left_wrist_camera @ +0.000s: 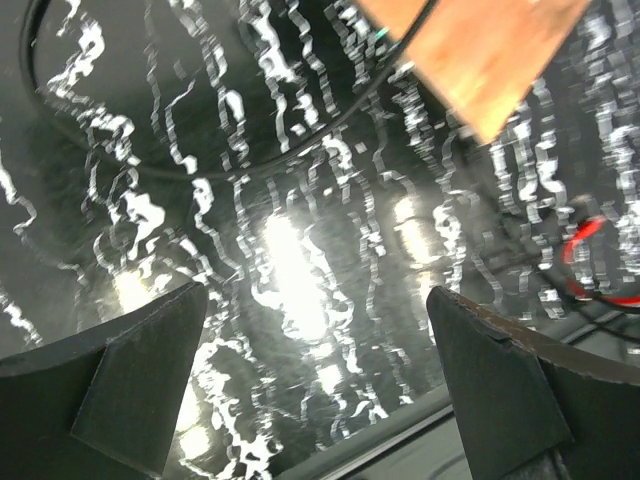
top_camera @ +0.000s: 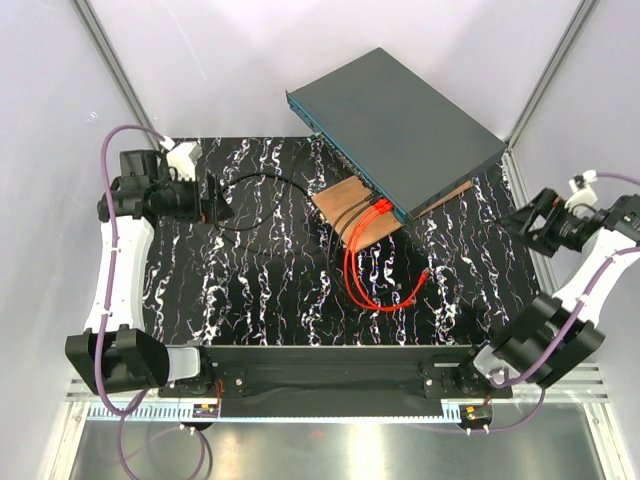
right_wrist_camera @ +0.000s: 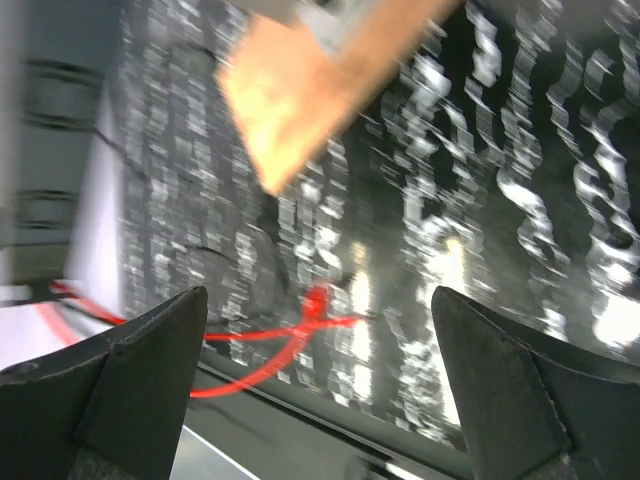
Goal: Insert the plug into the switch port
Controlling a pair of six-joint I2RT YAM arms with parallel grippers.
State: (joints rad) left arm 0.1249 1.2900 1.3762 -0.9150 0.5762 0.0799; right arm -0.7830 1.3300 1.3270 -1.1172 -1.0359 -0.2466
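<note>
Left fingers (left_wrist_camera: 140, 390): released, spread wide, nothing grasped; only the counter shows through the gap. Right fingers (right_wrist_camera: 520, 400): likewise spread apart and empty; this view is blurred. In the top view the left fingers (top_camera: 215, 205) sit at the upper left of the frame, pointing right, over the black counter with white marbled veins (top_camera: 260, 290). The right fingers (top_camera: 518, 222) sit near the right edge, pointing left, well apart from the cables. A thin black cable (top_camera: 250, 178) loops on the counter just beside the left fingers and runs right toward a brown wooden board (top_camera: 350, 200). In the left wrist view the black cable (left_wrist_camera: 150, 165) curves across the upper left and the wooden board (left_wrist_camera: 480, 50) fills the upper right. A large flat dark-grey box with a teal front face (top_camera: 400, 125) lies diagonally at upper centre, the board showing under its lower edge. The switch port (top_camera: 335, 147) is one of the row of small sockets along that teal face; which one, cannot tell. A long thin bright-red cable (top_camera: 365, 295) runs from the lower end of that row, loops down over the counter at centre right and turns back up. Its free end, the plug (top_camera: 426, 272), lies on the counter below the box, apart from the sockets and from both sets of fingers. The red cable (left_wrist_camera: 590, 250) also shows at the right edge of the left wrist view. The red cable (right_wrist_camera: 290, 335) crosses the lower centre of the right wrist view, where blur hides the plug.
</note>
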